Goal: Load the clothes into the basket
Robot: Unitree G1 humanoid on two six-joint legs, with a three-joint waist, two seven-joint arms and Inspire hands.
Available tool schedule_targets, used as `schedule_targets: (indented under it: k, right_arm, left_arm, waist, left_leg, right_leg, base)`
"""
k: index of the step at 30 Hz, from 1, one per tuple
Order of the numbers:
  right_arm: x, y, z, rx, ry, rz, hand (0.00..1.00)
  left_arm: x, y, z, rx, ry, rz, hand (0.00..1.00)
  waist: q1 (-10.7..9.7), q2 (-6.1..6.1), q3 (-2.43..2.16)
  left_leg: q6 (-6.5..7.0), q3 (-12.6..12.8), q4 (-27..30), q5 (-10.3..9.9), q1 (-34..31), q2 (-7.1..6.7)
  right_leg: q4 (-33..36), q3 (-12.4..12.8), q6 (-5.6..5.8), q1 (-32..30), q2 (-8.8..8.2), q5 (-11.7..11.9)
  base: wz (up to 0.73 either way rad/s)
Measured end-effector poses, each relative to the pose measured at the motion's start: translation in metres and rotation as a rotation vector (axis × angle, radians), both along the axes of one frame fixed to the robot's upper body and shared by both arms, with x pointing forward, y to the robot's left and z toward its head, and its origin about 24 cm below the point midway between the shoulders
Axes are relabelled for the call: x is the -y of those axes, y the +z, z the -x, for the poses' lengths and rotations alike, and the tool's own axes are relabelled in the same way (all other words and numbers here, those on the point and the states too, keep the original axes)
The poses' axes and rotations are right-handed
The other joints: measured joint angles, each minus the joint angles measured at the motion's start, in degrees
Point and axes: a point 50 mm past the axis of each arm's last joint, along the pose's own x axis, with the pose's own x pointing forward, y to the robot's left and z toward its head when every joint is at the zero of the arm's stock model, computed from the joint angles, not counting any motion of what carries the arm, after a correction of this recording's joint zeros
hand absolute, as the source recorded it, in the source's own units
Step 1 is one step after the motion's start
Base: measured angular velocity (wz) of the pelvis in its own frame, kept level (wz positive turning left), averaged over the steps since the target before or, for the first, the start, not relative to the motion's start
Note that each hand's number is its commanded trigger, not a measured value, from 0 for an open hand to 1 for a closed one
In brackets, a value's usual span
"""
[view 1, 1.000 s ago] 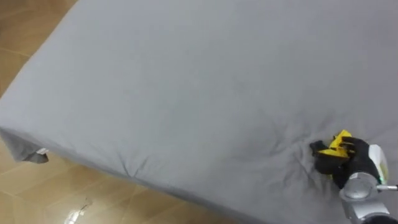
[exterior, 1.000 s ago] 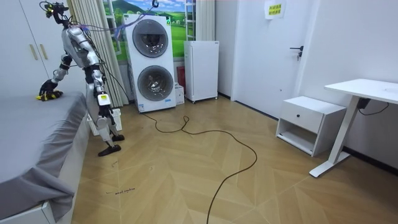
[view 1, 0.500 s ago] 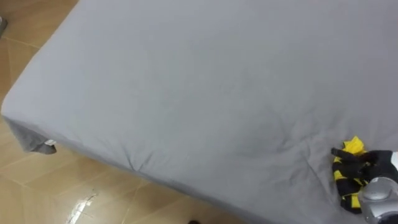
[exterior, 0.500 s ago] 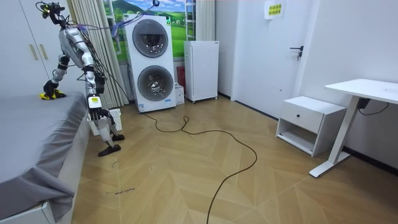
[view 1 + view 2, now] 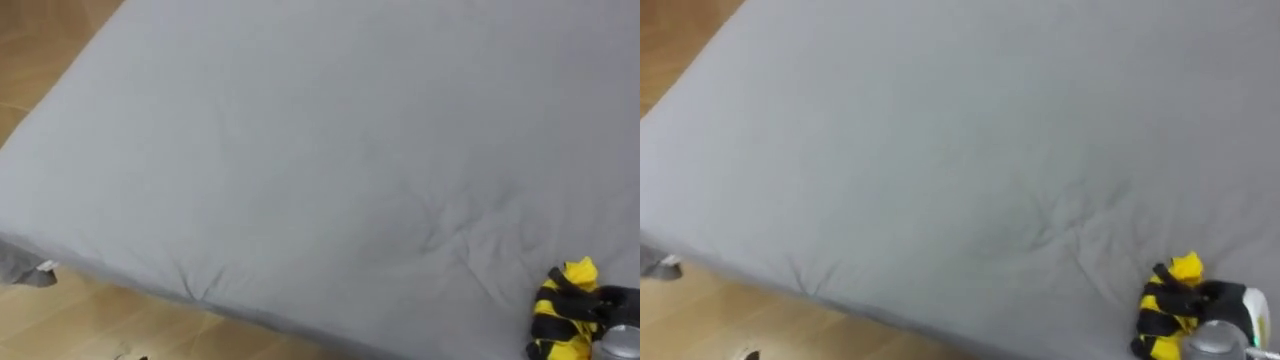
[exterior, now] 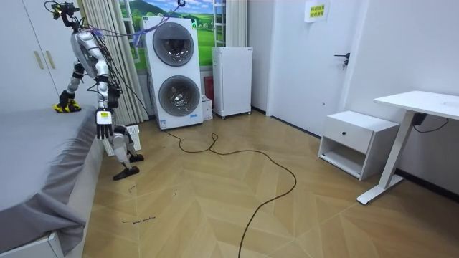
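A yellow garment is what we handle. Leftward lies the grey bed (image 5: 300, 150); the bundle sits near its edge, our right hand (image 5: 1232, 298) with fingers curled round it. We judge it soft, light and floppy, best gripped at the bunched middle. Our left hand (image 6: 105, 132) hangs by the bed.

On my feed the grey bed sheet (image 5: 300, 150) lies in soft, even, rather dim light. Faint shadows mark the creases (image 5: 450, 240) just left of the right hand (image 5: 612, 300), whose yellow garment (image 5: 560, 310) stands out brightest. The room view is brightly lit, with a pale sheen on the wooden floor (image 6: 186, 215).
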Motion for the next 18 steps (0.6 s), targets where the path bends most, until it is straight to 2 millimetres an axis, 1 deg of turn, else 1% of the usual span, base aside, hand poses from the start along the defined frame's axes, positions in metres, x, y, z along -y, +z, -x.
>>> schedule_targets:
  k: [2, 3, 4, 5, 7, 8, 9, 10, 11, 12, 13, 14, 15, 17, 18]
  right_arm:
    - [0.001, 0.002, 0.005, 0.034, -0.012, -0.012, 1.0]
    - [0.001, 0.003, 0.005, 0.048, -0.01, -0.012, 1.0]
    - [0.002, 0.008, 0.004, 0.083, -0.005, -0.005, 1.0]
    - [0.004, 0.011, 0.003, 0.106, -0.007, 0.0, 1.0]
    - [0.007, 0.024, -0.002, 0.178, -0.004, 0.029, 1.0]
    - [0.007, 0.027, -0.003, 0.19, 0.002, 0.036, 1.0]
    - [0.007, 0.033, -0.005, 0.22, 0.016, 0.049, 1.0]
    - [0.007, 0.038, -0.006, 0.248, 0.029, 0.06, 1.0]
    - [0.006, 0.04, -0.006, 0.259, 0.035, 0.066, 1.0]
    - [0.006, 0.044, -0.004, 0.271, 0.052, 0.083, 1.0]
    - [0.007, 0.048, -0.003, 0.279, 0.063, 0.104, 1.0]
    - [0.007, 0.049, -0.001, 0.281, 0.063, 0.111, 1.0]
    - [0.008, 0.051, 0.003, 0.289, 0.056, 0.12, 1.0]
    - [0.012, 0.052, 0.01, 0.276, 0.051, 0.146, 1.0]
    - [0.013, 0.052, 0.013, 0.277, 0.046, 0.15, 1.0]
  left_arm:
    - [-0.001, -0.001, 0.008, -0.018, 0.012, 0.0, 0.0]
    - [-0.001, -0.001, 0.011, -0.023, 0.013, 0.0, 0.0]
    - [-0.002, -0.002, 0.013, -0.028, 0.017, -0.001, 0.0]
    - [-0.003, -0.002, 0.015, -0.032, 0.018, -0.004, 0.0]
    - [-0.007, -0.001, 0.018, -0.04, 0.022, -0.026, 0.0]
    - [-0.008, 0.0, 0.02, -0.042, 0.031, -0.029, 0.0]
    - [-0.009, 0.0, 0.02, -0.041, 0.041, -0.03, 0.0]
    - [-0.009, -0.001, 0.022, -0.047, 0.047, -0.024, 0.0]
    - [-0.008, -0.001, 0.022, -0.048, 0.047, -0.022, 0.0]
    - [-0.007, -0.002, 0.023, -0.051, 0.047, -0.016, 0.0]
    - [-0.005, -0.003, 0.024, -0.054, 0.047, -0.01, 0.0]
    - [-0.004, -0.003, 0.021, -0.05, 0.045, -0.008, 0.0]
    - [-0.003, -0.003, 0.021, -0.049, 0.042, -0.007, 0.0]
    - [-0.004, -0.004, 0.024, -0.074, 0.045, -0.01, 0.0]
    - [-0.004, -0.004, 0.026, -0.083, 0.046, -0.012, 0.0]
  waist:
    - [-1.2, -0.9, -0.1]
    - [-1.5, -0.99, -0.12]
    - [-2.6, -1.16, -0.13]
    - [-2.9, -1.12, -0.16]
    - [-3.9, -1.1, -0.16]
    - [-4.2, -1.18, -0.14]
    - [-4.7, -1.25, -0.07]
    - [-4.9, -1.24, -0.32]
    - [-5.3, -1.29, -0.31]
    - [-5.8, -1.33, -0.45]
    - [-6.3, -1.32, -0.5]
    - [-6.7, -1.3, -0.51]
    - [-7.2, -1.31, -0.52]
    - [-8.0, -1.33, -0.5]
    - [-8.1, -1.3, -0.51]
  left_leg:
    - [0.0, 1.6, -0.6, 0.0, 1.9, 0.16]
    - [0.01, 2.1, -0.9, 0.0, 2.5, 0.22]
    - [0.05, 2.9, -1.1, -0.1, 3.3, 0.34]
    - [0.11, 3.6, -1.1, -0.3, 3.7, 0.44]
    - [0.11, 5.8, -1.1, -1.1, 5.5, 1.05]
    - [0.05, 6.1, -1.2, -1.3, 6.0, 1.15]
    - [-0.04, 7.1, -1.3, -1.6, 7.2, 1.41]
    - [-0.12, 7.6, -1.3, -1.9, 8.0, 1.52]
    - [-0.14, 7.8, -1.4, -1.9, 8.5, 1.55]
    - [-0.18, 8.5, -1.9, -1.9, 9.3, 1.64]
    - [-0.26, 9.0, -2.0, -2.1, 9.8, 1.77]
    - [-0.29, 9.4, -2.0, -2.2, 10.0, 1.84]
    - [-0.38, 10.1, -2.0, -2.3, 10.4, 2.06]
    - [-0.63, 11.1, -2.1, -2.8, 11.4, 2.38]
    - [-0.67, 11.5, -2.2, -2.9, 11.6, 2.45]
  right_leg:
    - [0.1, 1.6, 0.0, 0.7, 0.03, 0.0]
    - [0.0, 1.9, 0.01, 0.9, 0.02, 0.0]
    - [0.1, 3.1, 0.04, 1.2, 0.1, 0.0]
    - [0.0, 3.5, 0.08, 1.4, 0.13, -0.1]
    - [0.1, 5.7, 0.1, 2.2, 0.54, -0.1]
    - [0.1, 6.3, 0.1, 2.5, 0.66, -0.1]
    - [-0.1, 7.4, 0.1, 3.0, 0.82, -0.1]
    - [-0.5, 8.0, 0.1, 3.6, 0.96, -0.1]
    - [-0.8, 8.2, 0.1, 4.1, 1.01, -0.1]
    - [-0.7, 9.0, 0.1, 4.4, 1.11, -0.1]
    - [-0.7, 9.6, 0.09, 4.5, 1.19, -0.1]
    - [-0.7, 9.9, 0.06, 4.5, 1.24, 0.0]
    - [-0.6, 10.7, 0.03, 4.5, 1.45, 0.1]
    - [-0.6, 11.9, -0.05, 4.9, 1.78, 0.1]
    - [-0.6, 12.5, -0.05, 4.9, 1.9, 0.1]
  base:
    - [-0.41]
    - [-0.34]
    - [-0.32]
    - [-0.47]
    - [-0.49]
    - [-0.46]
    - [-0.43]
    - [-0.38]
    - [-0.31]
    - [-0.29]
    - [-0.29]
    - [-0.28]
    - [-0.33]
    - [-0.34]
    - [-0.31]
